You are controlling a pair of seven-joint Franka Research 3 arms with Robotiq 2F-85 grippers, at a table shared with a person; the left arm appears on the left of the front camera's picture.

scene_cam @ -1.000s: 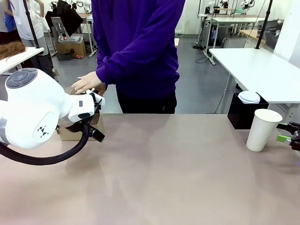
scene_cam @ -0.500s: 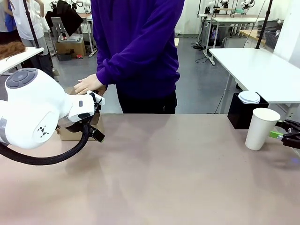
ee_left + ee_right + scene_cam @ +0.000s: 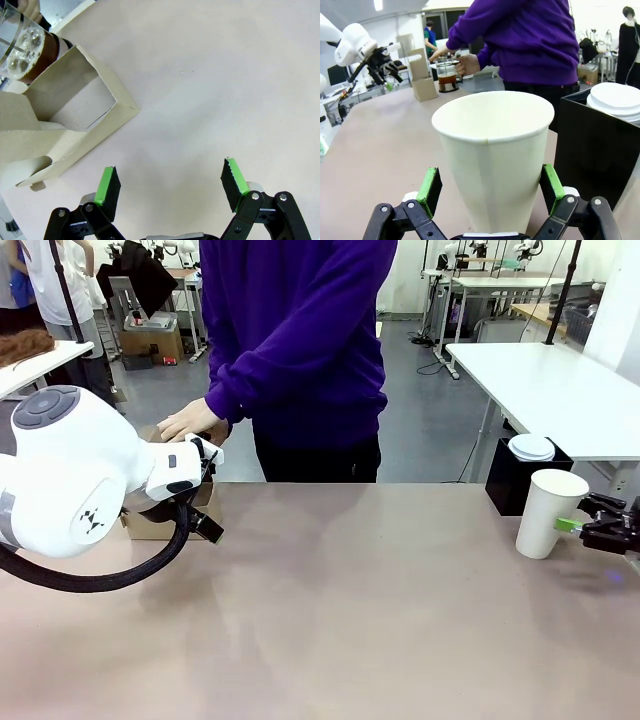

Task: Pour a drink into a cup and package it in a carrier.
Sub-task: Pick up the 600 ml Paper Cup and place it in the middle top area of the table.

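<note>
Tall white tapered paper cup [image 3: 545, 513] stands near the right end of the table [image 3: 350, 620], beside a black square box [image 3: 512, 492] holding white lids [image 3: 531, 447]. The right gripper [image 3: 490, 185] straddles it, jaws spread wide. Dark brown drink [image 3: 446, 84] sits in a glass jug [image 3: 446, 70] in the person's hand [image 3: 468, 64]. Left gripper [image 3: 170, 182] hangs wide open just beside the brown cardboard carrier [image 3: 65, 125], holding nothing.

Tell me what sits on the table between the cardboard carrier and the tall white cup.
Nothing: in the front view the table is bare from the carrier across to the cup.
</note>
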